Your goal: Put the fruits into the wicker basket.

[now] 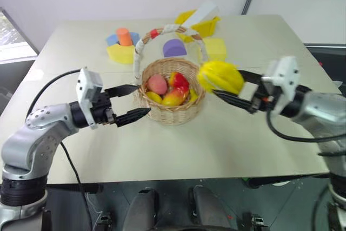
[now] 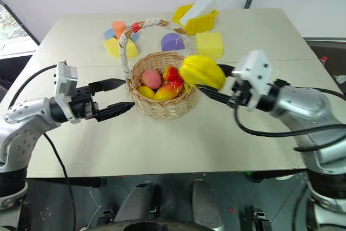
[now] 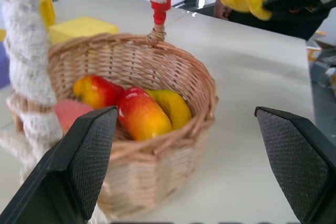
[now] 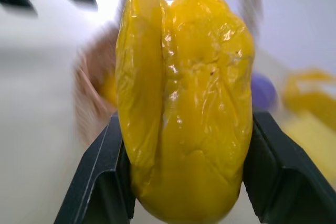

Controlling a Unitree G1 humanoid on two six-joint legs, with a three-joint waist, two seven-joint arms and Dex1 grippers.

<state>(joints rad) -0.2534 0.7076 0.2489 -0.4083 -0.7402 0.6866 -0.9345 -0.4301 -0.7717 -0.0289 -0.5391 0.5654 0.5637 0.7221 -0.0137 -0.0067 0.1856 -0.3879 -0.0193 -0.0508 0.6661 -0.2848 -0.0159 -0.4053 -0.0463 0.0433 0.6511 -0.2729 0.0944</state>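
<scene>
- My right gripper clamps the starfruit at the basket's three o'clock rim.
- My left gripper waits apart at nine.
- I should clear the rim, then release low.

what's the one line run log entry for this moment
right pincer: shut on starfruit, beside basket rim | left pincer: open, empty, at the basket's other side | basket: several fruits inside
</scene>
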